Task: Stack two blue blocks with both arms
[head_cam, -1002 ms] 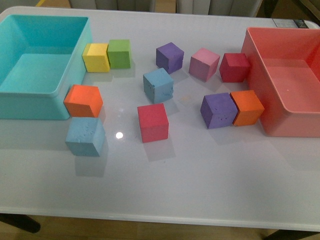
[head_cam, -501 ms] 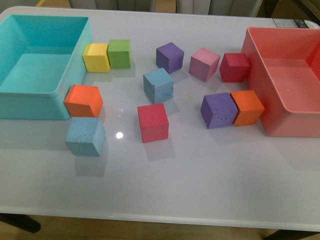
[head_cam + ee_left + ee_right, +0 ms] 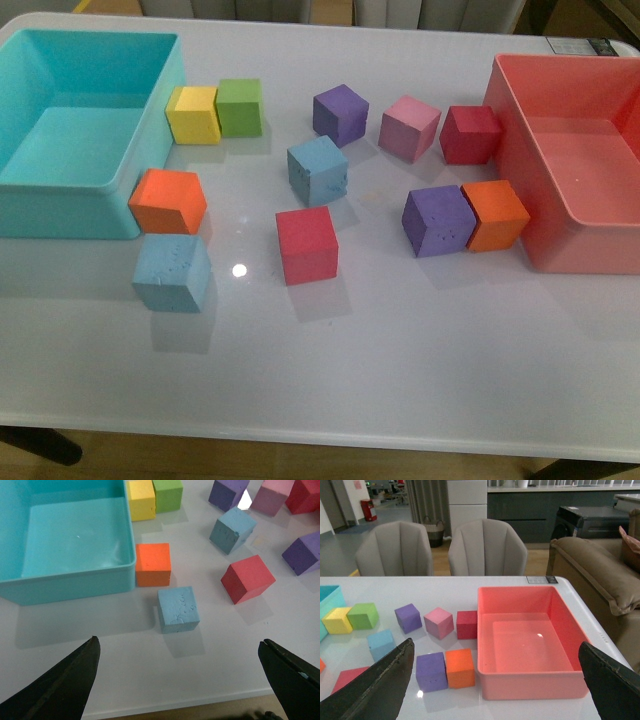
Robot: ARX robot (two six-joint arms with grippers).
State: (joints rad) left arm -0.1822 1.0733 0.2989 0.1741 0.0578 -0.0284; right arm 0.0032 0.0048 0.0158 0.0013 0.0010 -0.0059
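One light blue block (image 3: 171,272) sits near the table's front left, just in front of an orange cube (image 3: 167,201). It also shows in the left wrist view (image 3: 178,609). The other light blue block (image 3: 317,169) sits mid-table; it shows in the left wrist view (image 3: 232,529) and the right wrist view (image 3: 381,644). Neither arm shows in the front view. My left gripper (image 3: 177,652) is open and empty, above the table's front edge short of the nearer blue block. My right gripper (image 3: 495,662) is open and empty, facing the red bin (image 3: 530,645).
A teal bin (image 3: 90,185) stands at the left, a red bin (image 3: 570,160) at the right. Yellow (image 3: 193,114), green (image 3: 240,107), two purple (image 3: 340,114) (image 3: 438,220), pink (image 3: 409,128), two red (image 3: 307,244) (image 3: 470,134) and a second orange cube (image 3: 494,214) are scattered between.
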